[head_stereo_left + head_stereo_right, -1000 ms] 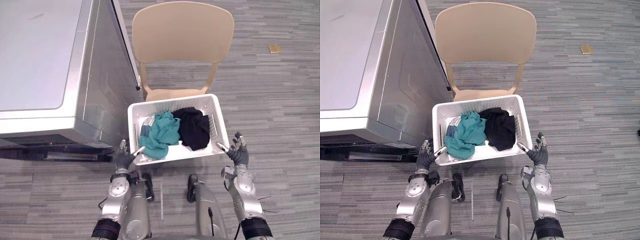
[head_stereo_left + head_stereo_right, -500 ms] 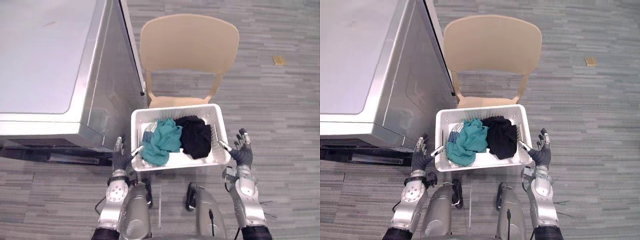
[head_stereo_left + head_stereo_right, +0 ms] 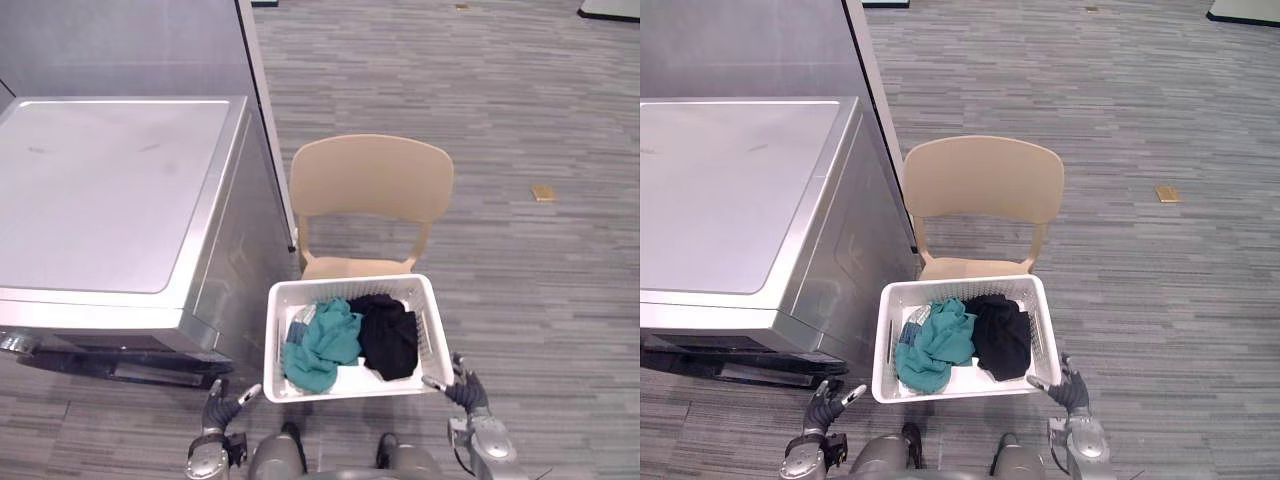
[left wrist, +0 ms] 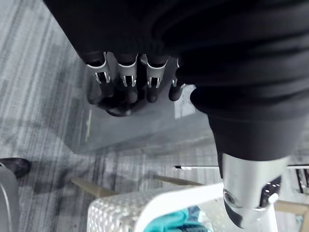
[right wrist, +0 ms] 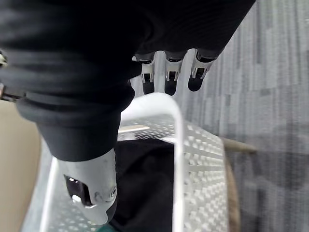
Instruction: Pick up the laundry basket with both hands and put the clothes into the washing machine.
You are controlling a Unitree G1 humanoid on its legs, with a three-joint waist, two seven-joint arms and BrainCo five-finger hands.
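A white laundry basket [image 3: 272, 345] rests on the seat of a beige chair [image 3: 370, 190]. It holds a teal garment [image 3: 322, 345] and a black garment [image 3: 388, 335]. My left hand [image 3: 218, 408] is open at the basket's near left corner, fingers [image 4: 125, 82] straight and the thumb by the rim [image 4: 159, 205]. At the near right corner my right hand [image 3: 467, 393] is open too. Its fingers [image 5: 166, 77] lie outside the rim [image 5: 177, 145] and its thumb reaches over the black cloth. The silver washing machine [image 3: 110, 200] stands to the left, lid shut.
A dark panel [image 3: 130, 45] rises behind the machine, close to the chair's left side. Grey striped carpet [image 3: 530, 300] spreads to the right and beyond the chair. A small tan object [image 3: 543, 192] lies on it at the right.
The whole picture has shifted: the camera has risen and pulled back, so machine, chair and basket look smaller and lower. Both hands stay open at the basket's near corners.
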